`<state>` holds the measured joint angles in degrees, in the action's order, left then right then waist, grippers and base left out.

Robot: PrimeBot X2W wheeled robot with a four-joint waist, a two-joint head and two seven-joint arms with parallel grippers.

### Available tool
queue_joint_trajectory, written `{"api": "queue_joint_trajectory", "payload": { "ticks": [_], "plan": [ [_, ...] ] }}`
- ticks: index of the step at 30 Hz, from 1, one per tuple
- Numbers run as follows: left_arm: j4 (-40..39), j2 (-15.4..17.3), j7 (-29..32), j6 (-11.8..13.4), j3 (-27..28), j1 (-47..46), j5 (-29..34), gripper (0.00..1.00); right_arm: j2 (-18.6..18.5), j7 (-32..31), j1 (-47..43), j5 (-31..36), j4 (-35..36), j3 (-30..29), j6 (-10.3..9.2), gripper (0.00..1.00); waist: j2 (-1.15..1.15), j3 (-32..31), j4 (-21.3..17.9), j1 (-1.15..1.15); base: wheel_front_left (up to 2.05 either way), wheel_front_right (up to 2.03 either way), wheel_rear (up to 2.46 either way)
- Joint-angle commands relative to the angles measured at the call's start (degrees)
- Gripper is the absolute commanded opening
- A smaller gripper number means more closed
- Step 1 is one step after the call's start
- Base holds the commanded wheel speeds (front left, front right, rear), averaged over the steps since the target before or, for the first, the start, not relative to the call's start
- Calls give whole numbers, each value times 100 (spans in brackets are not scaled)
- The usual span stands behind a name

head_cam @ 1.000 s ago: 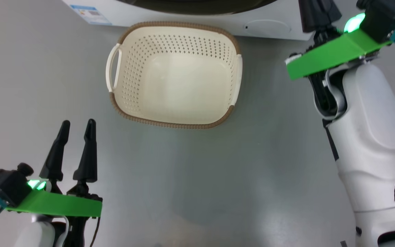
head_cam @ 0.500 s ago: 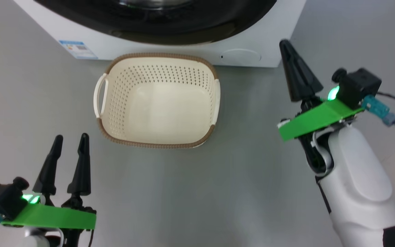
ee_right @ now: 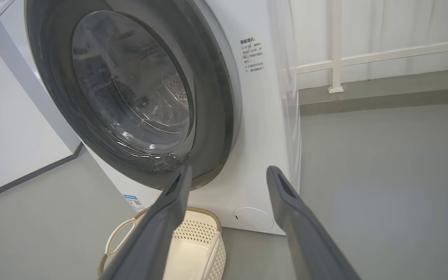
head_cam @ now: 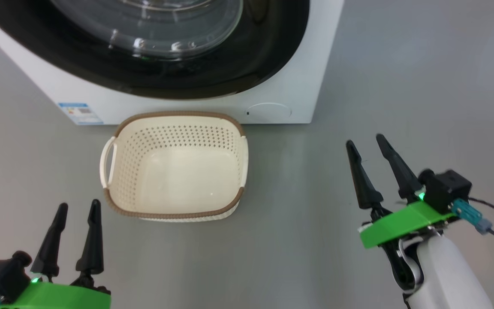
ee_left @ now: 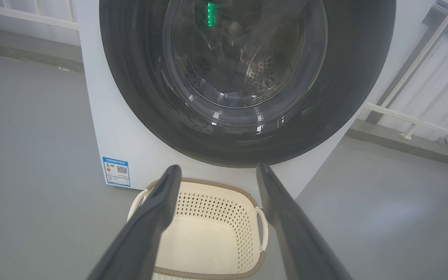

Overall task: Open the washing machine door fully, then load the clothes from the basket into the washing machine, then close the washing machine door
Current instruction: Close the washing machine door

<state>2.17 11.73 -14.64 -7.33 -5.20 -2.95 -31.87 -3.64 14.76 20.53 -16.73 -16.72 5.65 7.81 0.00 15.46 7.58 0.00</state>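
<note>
1. Right gripper [head_cam: 364, 141]: drawn back from the washing machine [head_cam: 311, 64] to 4 o'clock; fingers apart, empty.
2. Left gripper [head_cam: 79, 204]: 7 o'clock; parted, empty.
3. Basket [head_cam: 174, 214]: centre, empty.
4. Washing machine door [head_cam: 247, 73]: 12 o'clock, shut. Task judged complete.

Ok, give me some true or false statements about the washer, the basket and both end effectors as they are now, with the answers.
1. The washing machine door is shut. True.
2. The basket is full. False: it is empty.
3. The left end effector is open, holding nothing. True.
4. The right end effector grips the basket. False: it is open above the floor, apart from the basket.
5. The basket stands on the floor in front of the washing machine. True.
</note>
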Motion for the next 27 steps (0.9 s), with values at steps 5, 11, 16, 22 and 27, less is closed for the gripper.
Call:
{"api": "queue_joint_trajectory", "payload": {
  "ticks": [5, 11, 16, 22, 27],
  "plan": [
    [-63, 112, -36, -15, 329, 69, 208, 100, 77, 24, -526, -42, 363, -108, -32, 100, 0, -393, -398, 0, 0, 0, 0],
    [-45, 55, -36, -15, 442, 180, 308, 100, 77, 24, -1039, -256, 538, -226, -32, 100, 0, -590, -577, 0, 0, 0, 0],
    [-9, 6, -36, -15, 516, 283, 402, 100, 77, 24, -1275, -324, 596, -211, -32, 100, 0, -775, -706, 0, 0, 0, 0],
    [60, -115, -36, -15, 595, 423, 561, 100, 77, 24, -1529, -273, 649, -284, -32, 100, 0, -1006, -772, 0, 0, 0, 0],
    [104, -180, -36, -15, 658, 524, 668, 100, 77, 24, -1730, -135, 743, -357, -32, 100, 0, -1122, -781, 0, 0, 0, 0]
  ]
}}
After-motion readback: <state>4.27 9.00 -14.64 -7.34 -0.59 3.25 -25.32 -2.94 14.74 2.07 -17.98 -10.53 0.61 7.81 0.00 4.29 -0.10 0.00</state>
